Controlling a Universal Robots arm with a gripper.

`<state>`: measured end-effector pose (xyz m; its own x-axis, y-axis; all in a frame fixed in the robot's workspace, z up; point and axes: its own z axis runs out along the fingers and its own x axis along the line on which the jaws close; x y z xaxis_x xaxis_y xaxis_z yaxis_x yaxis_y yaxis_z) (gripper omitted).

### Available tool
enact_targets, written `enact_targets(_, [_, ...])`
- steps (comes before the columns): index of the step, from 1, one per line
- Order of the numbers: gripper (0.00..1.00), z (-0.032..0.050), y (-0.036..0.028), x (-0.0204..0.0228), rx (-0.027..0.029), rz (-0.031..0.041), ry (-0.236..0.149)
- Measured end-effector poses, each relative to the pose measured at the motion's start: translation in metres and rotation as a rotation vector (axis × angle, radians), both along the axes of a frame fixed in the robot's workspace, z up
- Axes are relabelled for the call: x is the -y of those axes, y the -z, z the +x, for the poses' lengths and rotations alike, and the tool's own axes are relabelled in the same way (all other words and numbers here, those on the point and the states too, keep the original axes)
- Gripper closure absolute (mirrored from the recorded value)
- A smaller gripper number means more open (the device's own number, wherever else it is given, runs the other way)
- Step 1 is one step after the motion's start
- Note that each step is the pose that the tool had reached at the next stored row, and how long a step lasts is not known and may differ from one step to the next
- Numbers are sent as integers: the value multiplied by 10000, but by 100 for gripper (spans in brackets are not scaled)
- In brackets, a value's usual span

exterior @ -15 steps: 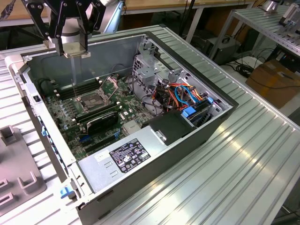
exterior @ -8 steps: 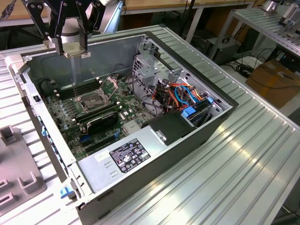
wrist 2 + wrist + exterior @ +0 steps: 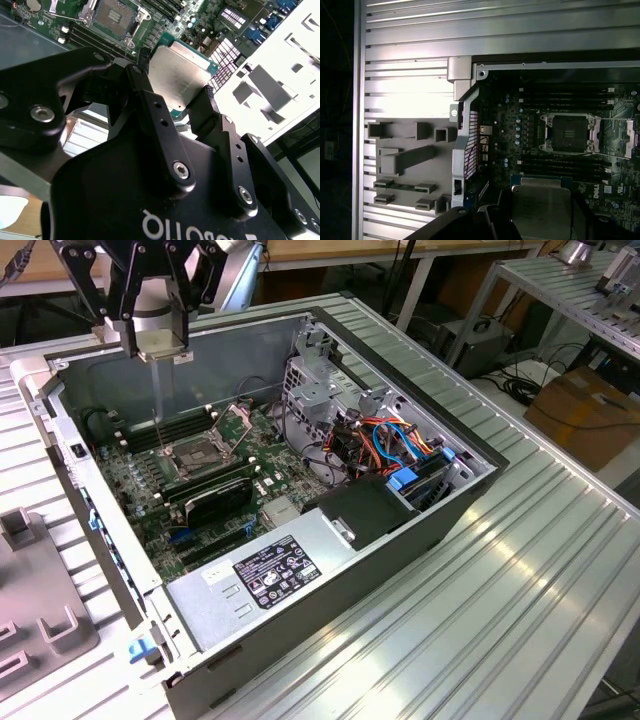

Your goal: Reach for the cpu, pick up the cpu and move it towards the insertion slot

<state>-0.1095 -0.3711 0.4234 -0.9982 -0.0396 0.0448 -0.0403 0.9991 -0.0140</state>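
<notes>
Hanging above the open computer case (image 3: 330, 335), at the upper left of the exterior view, the gripper (image 3: 175, 107) has its fingers (image 3: 150, 100) closed on the cpu (image 3: 177, 75). Below lies the insertion slot (image 3: 568, 132), uncovered, between memory slots (image 3: 565, 92), beside its opened metal frame.

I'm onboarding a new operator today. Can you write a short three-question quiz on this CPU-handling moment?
1. True or false: the gripper is shut on the cpu.
2. The insertion slot is: A) filled with a chip, B) open with its dark centre bare, C) covered by a fan.
3. In the exterior view, which box with a sticker lies at the near edge of the computer case?

Key: 1 true. 2 B. 3 the grey power-supply box.
</notes>
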Motion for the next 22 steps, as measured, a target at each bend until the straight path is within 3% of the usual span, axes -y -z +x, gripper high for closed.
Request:
enact_targets(10, [45,67,6,-18,1,0,1])
enact_targets(20, [45,155,17,-66,0,-13,1])
enact_targets(22, [45,201,42,-96,1,-24,12])
